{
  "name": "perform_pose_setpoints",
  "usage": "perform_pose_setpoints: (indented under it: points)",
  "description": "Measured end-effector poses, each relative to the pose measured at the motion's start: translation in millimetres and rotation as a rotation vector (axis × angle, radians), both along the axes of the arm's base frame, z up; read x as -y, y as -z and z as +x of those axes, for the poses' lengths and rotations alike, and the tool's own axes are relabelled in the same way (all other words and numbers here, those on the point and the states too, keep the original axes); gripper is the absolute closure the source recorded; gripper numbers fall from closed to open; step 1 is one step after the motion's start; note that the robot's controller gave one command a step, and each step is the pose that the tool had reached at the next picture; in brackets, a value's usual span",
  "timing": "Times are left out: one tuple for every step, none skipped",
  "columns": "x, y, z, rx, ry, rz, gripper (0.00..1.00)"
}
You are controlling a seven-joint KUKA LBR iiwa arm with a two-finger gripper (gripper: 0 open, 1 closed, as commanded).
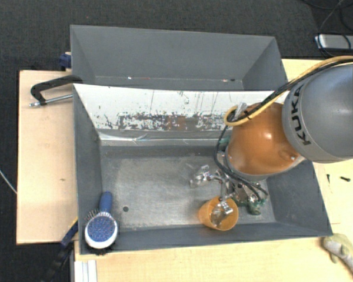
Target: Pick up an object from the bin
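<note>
One orange cup-like thing (210,217) lies directly under the gripper (226,207), near-right corner of the grey bin (153,181); whether it grips cannot be told.

Oblique overhead view down into bin (165,54)

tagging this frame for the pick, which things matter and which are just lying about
Job in hand:
pincer
orange cup right under it, lower right of the bin

Lying about:
blue round hairbrush, lower left corner
</note>
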State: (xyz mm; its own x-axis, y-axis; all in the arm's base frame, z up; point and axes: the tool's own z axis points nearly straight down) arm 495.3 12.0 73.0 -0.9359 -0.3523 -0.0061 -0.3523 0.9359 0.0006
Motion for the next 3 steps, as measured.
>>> perform_pose_setpoints:
  points:
    - [-1.2, -1.5, 1.3, -0.001, 0.001, -0.001, 0.00]
    - [-1.9, -5.2, 5.4, 0.010, 0.002, 0.001, 1.00]
    - [-2.5, -113.9, 8.6, 0.009, 0.003, -0.001, 1.00]
